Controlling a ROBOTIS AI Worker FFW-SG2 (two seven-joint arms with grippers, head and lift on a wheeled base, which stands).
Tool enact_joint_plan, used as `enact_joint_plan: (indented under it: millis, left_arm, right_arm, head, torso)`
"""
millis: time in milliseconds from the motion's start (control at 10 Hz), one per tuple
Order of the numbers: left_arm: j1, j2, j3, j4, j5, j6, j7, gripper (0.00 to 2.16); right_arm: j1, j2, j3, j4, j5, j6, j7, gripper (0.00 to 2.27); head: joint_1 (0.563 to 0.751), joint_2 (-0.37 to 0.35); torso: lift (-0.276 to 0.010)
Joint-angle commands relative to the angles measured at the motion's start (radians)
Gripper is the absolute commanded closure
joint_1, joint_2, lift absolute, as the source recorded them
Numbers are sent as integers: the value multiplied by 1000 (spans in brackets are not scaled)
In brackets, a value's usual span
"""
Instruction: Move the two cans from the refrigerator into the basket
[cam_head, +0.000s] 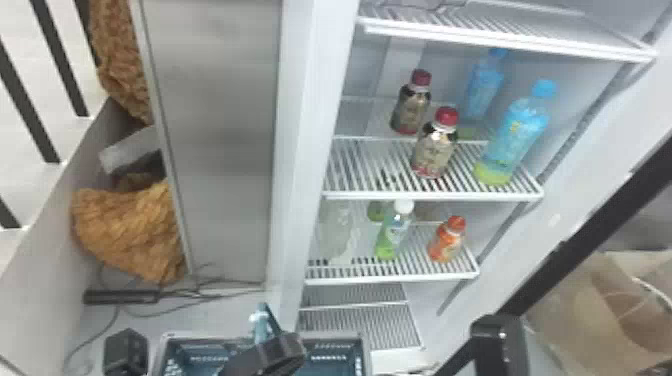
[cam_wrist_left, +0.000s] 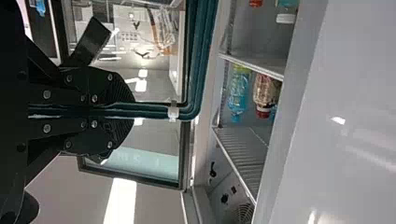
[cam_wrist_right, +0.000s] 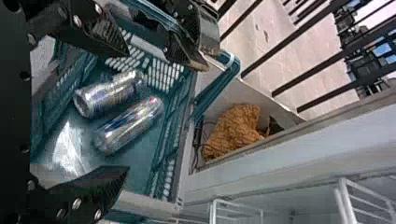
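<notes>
Two silver cans, a rear can (cam_wrist_right: 109, 93) and a front can (cam_wrist_right: 130, 125), lie on their sides on the bottom of the teal basket (cam_head: 364, 352), side by side. My left gripper (cam_head: 275, 352) is at the basket in the head view; in its wrist view the left gripper (cam_wrist_left: 130, 110) is shut on the basket's teal handle (cam_wrist_left: 201, 60), near a white tie. Above the cans, my right gripper (cam_wrist_right: 126, 111) stands open with nothing between its fingers. The right arm comes in at the head view's lower right.
The open refrigerator's shelves (cam_head: 430, 196) hold red-capped bottles (cam_head: 434, 145), blue bottles (cam_head: 515, 135), a green bottle (cam_head: 394, 232) and an orange bottle (cam_head: 446, 242). Its left side wall (cam_head: 305, 165) rises beside the basket. A paper bag (cam_head: 590, 310) stands at the right.
</notes>
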Motion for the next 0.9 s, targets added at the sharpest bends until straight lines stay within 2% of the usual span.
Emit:
enact_joint_plan:
  millis: [0,100,400,500,800]
  left_arm:
    - [1,0,0,0,0,0,0,1190]
    - [1,0,0,0,0,0,0,1190]
    - [6,0,4,0,0,0,0,1191]
    - [6,0,4,0,0,0,0,1190]
    - [6,0,2,0,0,0,0,1190]
  right_arm:
    - [9,6,-18,-8,29,-33,7,105]
    - [26,7,-36,-15,43,-69,16,107]
    - [112,27,-96,32,61,-359,56,108]
    - [134,36,-116,71,85,-511,74,108]
    - [166,62,-174,179,87,-798,116,108]
  head:
    - [695,-227]
    - [695,-239]
    - [695,-278]
    - [695,-287]
    - [695,-350]
  torso:
    - [-31]
    - [-31]
    - [-31]
    - [-31]
    - [-31]
